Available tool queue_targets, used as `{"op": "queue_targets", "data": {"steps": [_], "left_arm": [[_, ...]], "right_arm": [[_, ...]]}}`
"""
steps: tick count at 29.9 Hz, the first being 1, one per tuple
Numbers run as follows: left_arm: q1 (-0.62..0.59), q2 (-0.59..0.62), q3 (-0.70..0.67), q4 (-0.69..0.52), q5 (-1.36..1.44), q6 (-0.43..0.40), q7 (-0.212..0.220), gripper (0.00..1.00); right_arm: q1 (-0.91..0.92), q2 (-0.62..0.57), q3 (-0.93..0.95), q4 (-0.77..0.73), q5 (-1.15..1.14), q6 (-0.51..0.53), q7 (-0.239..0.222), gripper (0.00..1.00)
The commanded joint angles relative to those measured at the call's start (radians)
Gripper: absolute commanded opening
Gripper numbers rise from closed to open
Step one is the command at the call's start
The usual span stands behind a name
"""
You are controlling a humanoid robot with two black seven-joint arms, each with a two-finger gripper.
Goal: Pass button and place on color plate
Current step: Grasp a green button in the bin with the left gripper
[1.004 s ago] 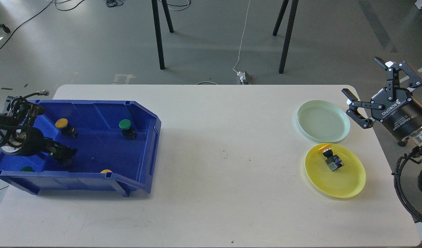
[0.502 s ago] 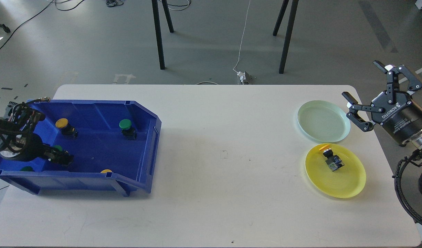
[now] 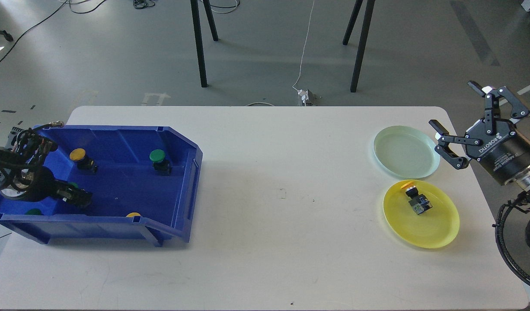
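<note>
Green button (image 3: 73, 185) sits low in our blue bin (image 3: 178, 172), our left gripper (image 3: 78, 198) seemingly clamped on it though too dark to tell, and it has moved down a little, with the right gripper (image 3: 460, 126) wide open.

Left arm: comes in low from my left edge, cabled wrist leading to the left gripper (image 3: 80, 198), which points right and slightly down. It looks dark and small from here; I cannot separate its fingers or read their gap.

Right arm: comes in from my right edge, forearm angled up and to the left, cable loop hanging below the wrist. Right gripper (image 3: 458, 123) is raised at the far end, its two fingers spread wide apart, nothing between them.
</note>
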Motion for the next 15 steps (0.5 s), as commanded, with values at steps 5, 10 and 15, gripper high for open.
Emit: {"op": "queue_targets", "data": {"steps": [5,10,15], "left_arm": [[0.000,-0.001,0.000,0.000,0.006,-0.002,0.000,0.53],[0.002,0.001,0.000,0.000,0.006,-0.002,0.000,0.44],[0.000,0.001,0.000,-0.002,0.004,-0.001,0.000,0.33]], "right_arm": [[-0.010,0.000,0.000,0.000,0.000,0.000,0.011,0.98],[-0.017,0.000,-0.001,-0.002,-0.002,0.000,0.011,0.98],[-0.024,0.002,-0.001,-0.003,0.000,0.000,0.011,0.98]]}}
